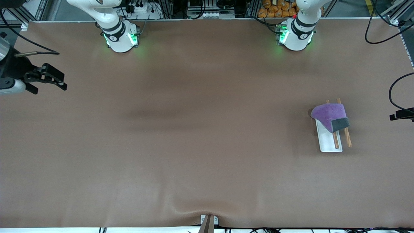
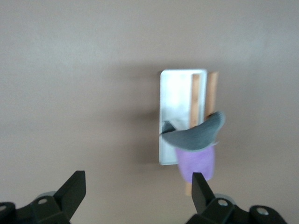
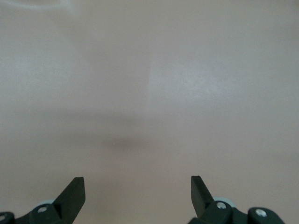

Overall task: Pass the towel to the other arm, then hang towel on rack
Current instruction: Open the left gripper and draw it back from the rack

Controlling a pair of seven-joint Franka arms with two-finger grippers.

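**Tools spread wide and empty; towel draped on rack**

Left tool is seen spread wide and empty in its wrist view, with nothing between the fingers. In the front view only a dark part of it shows at the 3 o'clock edge, over the table at the left arm's end. Right tool is held over the table at the right arm's end, toward 9 o'clock in the front view; its fingers are likewise spread wide with nothing held, and only bare table surface is seen beneath it.

The towel is draped over the rack, toward 3 o'clock in the front view. Its purple face is turned up, and a dark grey corner is folded over at the end nearer the front camera. It covers the farther part of the two brown rods; their nearer ends are left exposed beside and over the white base plate. Neither tool is touching the towel or the rack.
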